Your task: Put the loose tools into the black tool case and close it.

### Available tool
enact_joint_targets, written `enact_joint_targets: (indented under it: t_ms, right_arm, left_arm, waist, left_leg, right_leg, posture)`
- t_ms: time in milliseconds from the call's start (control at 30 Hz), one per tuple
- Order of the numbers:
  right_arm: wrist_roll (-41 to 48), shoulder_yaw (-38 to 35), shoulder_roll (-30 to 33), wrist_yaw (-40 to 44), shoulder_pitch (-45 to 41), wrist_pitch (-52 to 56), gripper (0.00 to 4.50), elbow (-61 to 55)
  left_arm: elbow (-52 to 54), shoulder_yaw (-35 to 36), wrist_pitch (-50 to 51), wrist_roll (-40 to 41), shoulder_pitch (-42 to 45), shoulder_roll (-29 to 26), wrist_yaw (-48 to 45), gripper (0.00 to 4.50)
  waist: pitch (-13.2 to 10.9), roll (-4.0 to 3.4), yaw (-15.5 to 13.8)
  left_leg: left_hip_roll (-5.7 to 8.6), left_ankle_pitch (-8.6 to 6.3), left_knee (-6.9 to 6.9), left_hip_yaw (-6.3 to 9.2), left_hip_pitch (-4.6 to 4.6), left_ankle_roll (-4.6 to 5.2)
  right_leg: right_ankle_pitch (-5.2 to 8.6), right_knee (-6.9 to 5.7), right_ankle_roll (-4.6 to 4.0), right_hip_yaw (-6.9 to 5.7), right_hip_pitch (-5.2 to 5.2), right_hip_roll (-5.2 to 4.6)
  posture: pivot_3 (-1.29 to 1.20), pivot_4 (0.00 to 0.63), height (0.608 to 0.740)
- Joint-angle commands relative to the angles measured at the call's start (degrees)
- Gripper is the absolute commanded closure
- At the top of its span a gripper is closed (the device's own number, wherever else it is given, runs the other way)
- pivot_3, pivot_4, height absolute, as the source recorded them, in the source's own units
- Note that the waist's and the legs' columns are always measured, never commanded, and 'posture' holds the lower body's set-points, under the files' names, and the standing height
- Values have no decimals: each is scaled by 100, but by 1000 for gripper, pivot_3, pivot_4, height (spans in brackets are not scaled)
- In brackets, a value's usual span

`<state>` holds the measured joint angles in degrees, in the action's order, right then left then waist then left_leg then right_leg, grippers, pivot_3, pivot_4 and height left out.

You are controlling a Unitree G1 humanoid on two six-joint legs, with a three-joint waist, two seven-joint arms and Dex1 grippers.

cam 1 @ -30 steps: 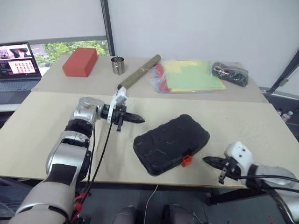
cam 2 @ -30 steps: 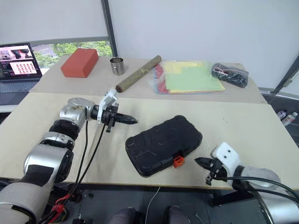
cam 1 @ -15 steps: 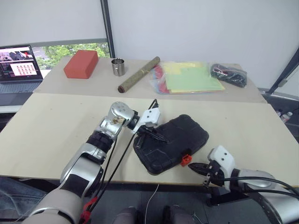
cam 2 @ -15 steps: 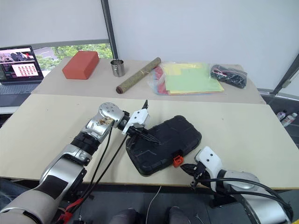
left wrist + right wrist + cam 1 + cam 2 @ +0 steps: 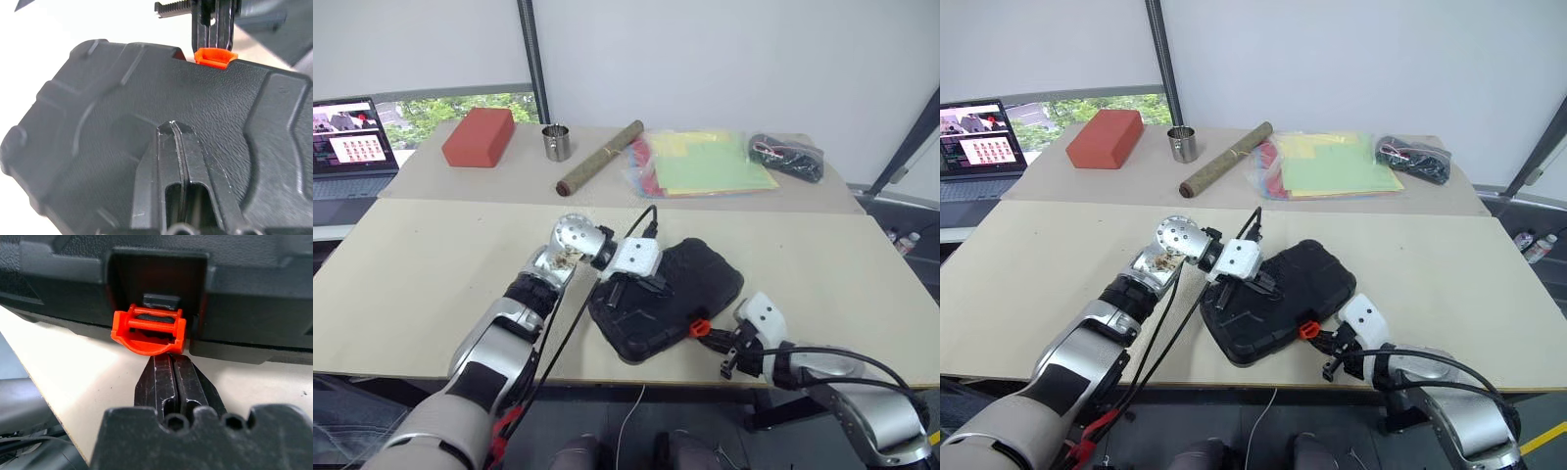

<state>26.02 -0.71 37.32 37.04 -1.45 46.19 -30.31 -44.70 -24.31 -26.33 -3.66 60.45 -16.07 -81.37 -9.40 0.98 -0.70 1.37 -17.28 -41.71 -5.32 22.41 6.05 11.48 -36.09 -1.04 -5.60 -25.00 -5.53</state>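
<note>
The black tool case lies shut on the near part of the counter, tilted so that its orange latch faces the front edge. A second ago the left pincer hung above the bare counter well to the case's left; it has since swung across and come down, and now its closed tips rest on the textured lid, holding nothing. The right pincer has crept in from further right along the front edge – its two fingers are pressed together, empty, and in the right wrist view their tips sit just under the latch, touching or nearly so.

Read together, the two moves look like bracing and latching: the left arm pins the lid while the right one lines up to push the latch home. In the right wrist view the latch tab hangs out from its recess, so I judge that it is not yet snapped shut. No loose tools lie on the counter, so they are presumably inside already – the closing is what remains.

At the back stand a red block, a metal cup, a rolled mat, coloured folders and a black cable bag, with a laptop off to the left.
</note>
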Motion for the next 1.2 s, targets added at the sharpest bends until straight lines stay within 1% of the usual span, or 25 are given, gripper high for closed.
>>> enact_joint_targets:
  t_ms: [33, 200, 333, 533, 700, 767, 800, 833, 867, 967, 1000, 1033, 1067, 1100, 1133, 1200]
  right_arm:
    - [463, -408, -13, 57, -439, -72, 4500, -723]
    - [271, -219, 61, 71, -505, -80, 4500, -549]
    - [489, -351, 149, 187, -494, 21, 4500, -665]
    - [453, -326, 138, 194, -535, -67, 4500, -563]
    - [543, -346, 301, 307, -443, -26, 4500, -678]
    - [752, -663, 573, 569, -110, 34, 4500, -847]
    - [862, -863, 716, 717, 56, 47, 4212, -927]
    - [1015, -1154, 920, 919, 239, 76, 3914, -984]
    - [1131, -1429, 1104, 1128, 393, 51, 3668, -1011]
    - [1471, -2394, 1706, 1938, 698, -47, 2633, -804]
    - [1567, -2770, 1954, 2294, 735, -59, 2308, -593]
    - [1624, -3119, 2214, 2681, 724, -67, 2014, -322]
    - [1687, -3475, 2526, 3155, 683, -64, 1626, 42]
    - [1726, -3706, 2744, 3493, 648, -56, 1389, 319]
    - [1752, -3831, 2913, 3731, 617, -80, 1134, 552]
    - [1736, -3914, 3141, 4051, 560, -194, 380, 927]
  left_arm:
    - [-581, -464, -322, -616, -221, 24, 43, 4489]
    - [-734, -396, -365, -581, -176, 121, 53, 4489]
    - [-760, -352, -311, -547, -214, 49, 5, 4489]
    - [-669, -290, -204, -493, -322, -24, -10, 4489]
    - [-362, -89, 233, -301, -478, -163, -54, 4489]
    - [-54, 280, 1065, 118, -554, -402, -233, 4489]
    - [141, 481, 1532, 351, -590, -553, -335, 3981]
    - [414, 722, 2130, 635, -636, -791, -475, 3851]
    - [696, 913, 2612, 872, -700, -1032, -600, 3472]
    - [1650, 1459, 4133, 1652, -954, -1972, -1026, 2418]
    - [2023, 1607, 4694, 2047, -1075, -2449, -1086, 2066]
    - [2368, 1743, 5230, 2471, -1201, -2970, -1107, 2026]
    - [2760, 1893, 5762, 3015, -1450, -3662, -1113, 1386]
    - [3087, 2017, 6138, 3411, -1681, -4157, -1113, 1273]
    - [3351, 2115, 6398, 3716, -1909, -4539, -1113, 1023]
    - [3705, 2351, 6613, 3983, -2373, -4967, -1113, 221]
  waist:
    - [2, -1, 6]
    - [9, -5, 7]
    - [12, -6, 7]
    - [39, -15, 20]
    - [82, -44, 8]
    - [85, -49, 11]
    - [86, -50, 20]
    - [85, -48, 38]
    - [84, -48, 56]
    - [74, -60, 105]
    - [72, -59, 107]
    - [61, -53, 99]
    - [41, -45, 53]
    - [-15, -52, 68]
    - [-25, -40, 81]
    - [-28, -38, 60]
  left_leg:
    - [-3, -1, 1, -1, -1, 2]
    - [-7, -6, 1, -7, -6, 10]
    - [-8, -7, 1, -9, -6, 11]
    - [-12, -7, 2, -9, -10, 12]
    - [-11, -15, 5, -9, -15, 21]
    - [-10, -17, 6, -10, -14, 22]
    - [-9, -17, 7, -10, -10, 22]
    - [-9, -17, 13, -11, -9, 22]
    - [-12, -18, 13, -11, -7, 20]
    - [-13, -18, 15, -16, -3, 15]
    - [-15, -18, 14, -15, -4, 14]
    - [-17, -18, 14, -15, -3, 13]
    - [-18, -17, 14, -10, -2, 11]
    - [-16, -20, 3, -7, 4, 14]
    - [-10, -22, 4, -10, 23, 17]
    - [-12, -24, 7, -5, 16, 12]
  right_leg:
    - [-1, 0, -1, 0, 0, 0]
    - [-1, 0, -1, -2, 2, 1]
    - [-1, 0, -1, -2, 2, 1]
    - [-1, 2, 0, -2, 4, 3]
    - [1, 6, 2, -3, 11, 4]
    - [4, 8, 4, -2, 11, 4]
    - [5, 10, 5, -2, 8, 6]
    - [7, 11, 7, -1, 5, 7]
    - [8, 13, 5, -1, 2, 13]
    - [9, 13, 6, 5, -4, 19]
    - [10, 12, 7, 5, -4, 22]
    - [10, 12, 7, 5, -4, 22]
    - [10, 14, 7, 3, -2, 22]
    - [13, 14, 13, 4, -3, 21]
    - [11, 15, 15, 13, -23, 15]
    - [10, 26, 14, 10, -15, 16]
  posture:
    - [0, 150, 736]
    - [0, 150, 736]
    - [0, 150, 736]
    - [0, 150, 736]
    - [0, 150, 736]
    - [0, 150, 736]
    - [0, 150, 736]
    - [0, 150, 736]
    - [0, 150, 736]
    - [0, 150, 736]
    - [0, 150, 736]
    - [0, 150, 736]
    - [0, 150, 736]
    - [0, 150, 736]
    - [0, 150, 736]
    - [0, 150, 736]
